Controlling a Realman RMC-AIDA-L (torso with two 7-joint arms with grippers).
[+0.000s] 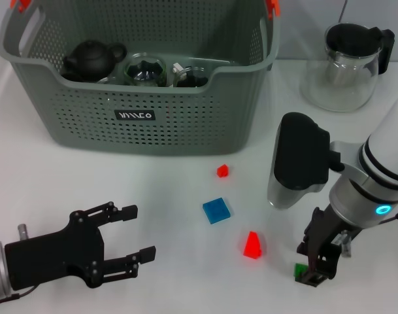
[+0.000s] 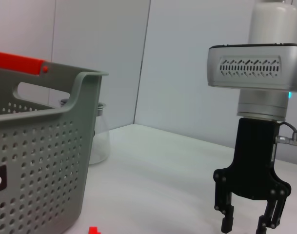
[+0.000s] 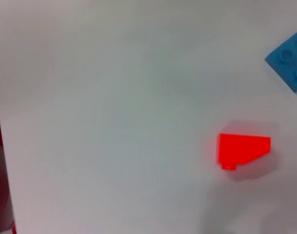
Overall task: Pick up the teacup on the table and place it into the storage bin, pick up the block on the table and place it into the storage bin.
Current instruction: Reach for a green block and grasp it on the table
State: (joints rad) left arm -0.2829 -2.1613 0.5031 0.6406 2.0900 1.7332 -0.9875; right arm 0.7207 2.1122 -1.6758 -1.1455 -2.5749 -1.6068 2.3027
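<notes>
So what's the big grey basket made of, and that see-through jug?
The grey basket looks like matte moulded plastic: its walls are punched with even rows of holes and the rim is smoothly rounded. The jug looks like clear glass, since the table shows through it, with a black lid that is probably plastic.

Right hand (image 1: 314, 267) lowered, pointing down, fingers parted, left hand (image 1: 127, 239) idle, fingers spread

Plain white tabletop (image 1: 153, 196), pale grey panelled wall (image 2: 187, 63) behind it, pretty soft even lighting all over.
</notes>
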